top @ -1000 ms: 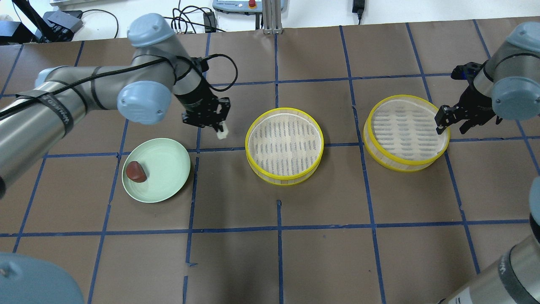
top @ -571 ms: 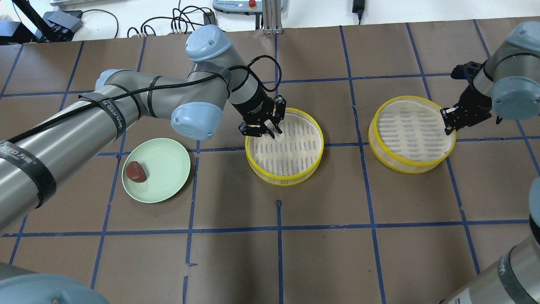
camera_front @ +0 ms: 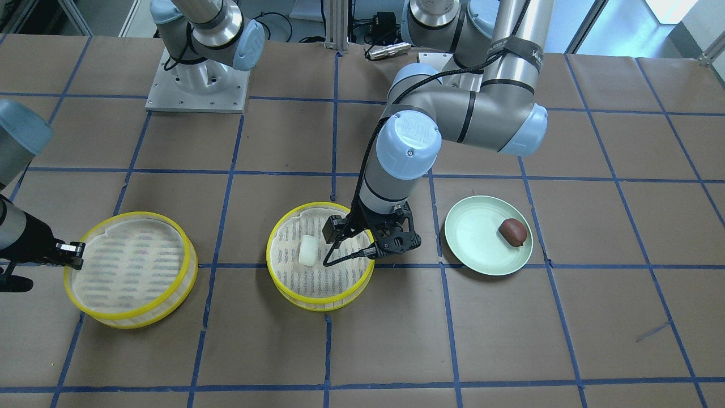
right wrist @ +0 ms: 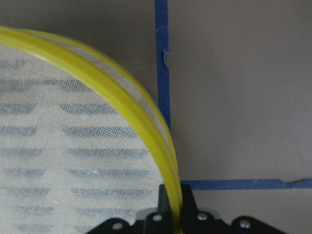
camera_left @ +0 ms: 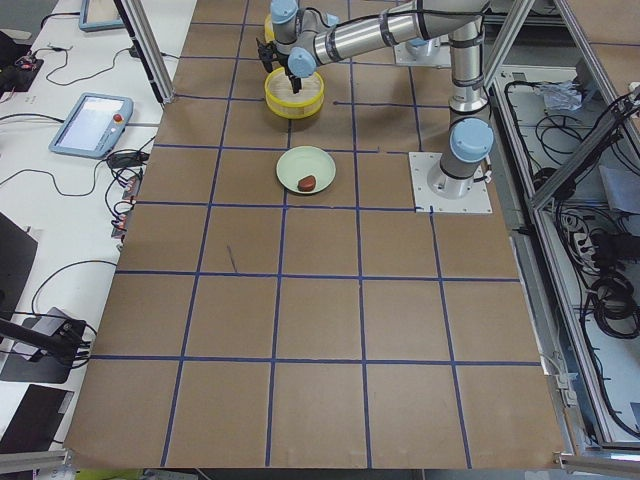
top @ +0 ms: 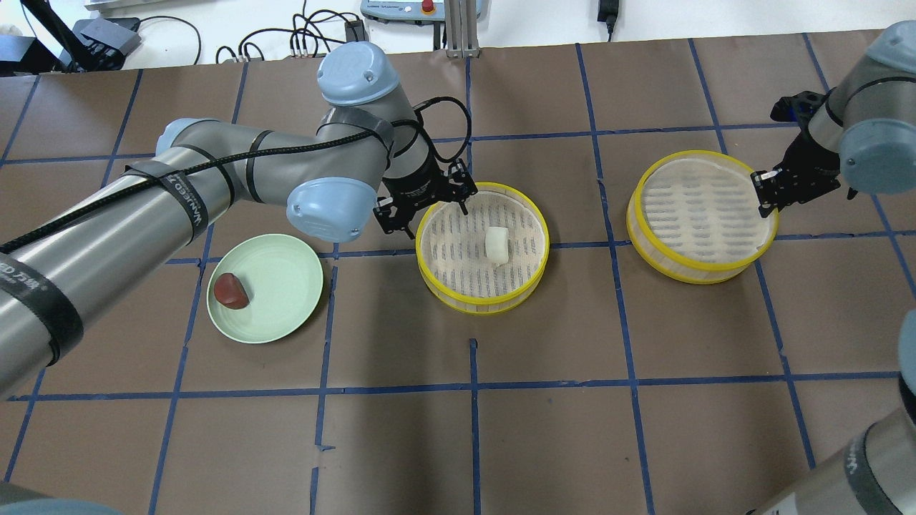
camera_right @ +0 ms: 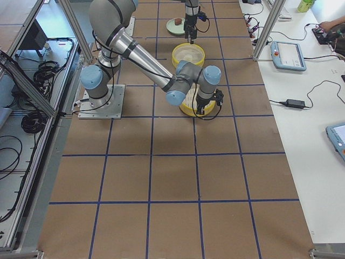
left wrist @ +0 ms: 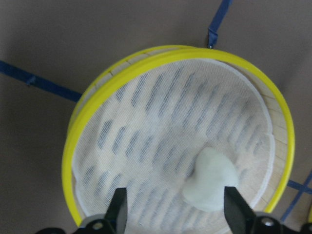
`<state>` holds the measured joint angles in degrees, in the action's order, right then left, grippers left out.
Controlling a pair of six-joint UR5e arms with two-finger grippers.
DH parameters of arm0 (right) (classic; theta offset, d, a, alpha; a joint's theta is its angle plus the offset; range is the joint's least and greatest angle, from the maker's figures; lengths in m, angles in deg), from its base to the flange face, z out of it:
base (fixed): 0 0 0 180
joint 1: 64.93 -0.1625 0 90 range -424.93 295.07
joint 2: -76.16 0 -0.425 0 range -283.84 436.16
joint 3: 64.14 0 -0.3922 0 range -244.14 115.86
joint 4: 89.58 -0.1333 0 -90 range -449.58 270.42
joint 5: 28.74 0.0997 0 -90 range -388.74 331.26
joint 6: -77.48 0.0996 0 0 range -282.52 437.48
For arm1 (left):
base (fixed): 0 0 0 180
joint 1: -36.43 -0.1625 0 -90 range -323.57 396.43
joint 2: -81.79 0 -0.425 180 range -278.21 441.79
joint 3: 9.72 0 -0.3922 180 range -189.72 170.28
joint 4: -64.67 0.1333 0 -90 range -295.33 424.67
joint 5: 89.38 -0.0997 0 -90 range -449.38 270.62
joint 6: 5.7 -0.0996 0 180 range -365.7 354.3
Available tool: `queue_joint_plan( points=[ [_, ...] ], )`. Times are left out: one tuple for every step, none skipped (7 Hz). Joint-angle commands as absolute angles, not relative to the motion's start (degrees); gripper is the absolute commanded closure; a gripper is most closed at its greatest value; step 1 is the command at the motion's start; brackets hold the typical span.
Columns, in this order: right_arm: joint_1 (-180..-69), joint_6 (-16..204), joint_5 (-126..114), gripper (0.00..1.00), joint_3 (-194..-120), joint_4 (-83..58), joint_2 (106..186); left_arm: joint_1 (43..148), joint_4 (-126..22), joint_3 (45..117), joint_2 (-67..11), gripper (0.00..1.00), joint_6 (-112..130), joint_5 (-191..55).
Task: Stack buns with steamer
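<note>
**Overhead view:** the white bun (top: 496, 245) lies loose on the mesh near the centre of the middle steamer (top: 484, 306). Earlier it was pinched in the left gripper (top: 436, 218). That gripper now hangs over the far-left rim of the middle steamer, fingers spread and empty. The reddish-brown bun (top: 231, 290) remains on the green plate (top: 286, 286), left of the middle steamer. To the right of the middle steamer, the second steamer (top: 698, 274) sits slightly higher in frame than before, with the right gripper (top: 766, 193) at its rim.

**Front-facing view:** the white bun lies apart from the left gripper.

**Left wrist view:** both fingers stand wide apart above the mesh.

**Right wrist view:** the fingers pinch the yellow rim of the second steamer.
</note>
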<state>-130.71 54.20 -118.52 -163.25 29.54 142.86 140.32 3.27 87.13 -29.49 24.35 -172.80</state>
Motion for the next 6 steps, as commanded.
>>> queue_joint_plan(
  points=[
    [-136.0, 58.8, -118.7, 0.96, -158.1, 27.2, 143.7, 131.6, -5.6, 87.5, -28.0, 0.0, 4.3, -180.8],
    [-139.3, 65.8, -118.4, 0.96, -154.8, 23.1, 144.9, 124.7, -9.6, 89.1, -28.0, 0.0, -5.2, -180.8],
    [-143.3, 70.0, -118.6, 0.96, -152.9, 19.7, 145.0, 121.3, -8.9, 93.5, -28.0, 0.0, -12.2, -183.6],
    [-148.2, 77.8, -118.4, 0.96, -152.6, 19.6, 145.8, 120.7, -3.8, 96.6, -28.0, 0.0, -13.3, -192.1],
    [-153.6, 83.7, -118.4, 0.96, -152.8, 19.7, 146.2, 120.7, -0.9, 97.5, -28.7, 0.0, -14.8, -196.6],
    [-157.3, 88.5, -117.5, 0.96, -153.2, 19.4, 146.1, 120.7, -0.6, 97.9, -29.3, 0.0, -15.0, -199.9]
  ],
)
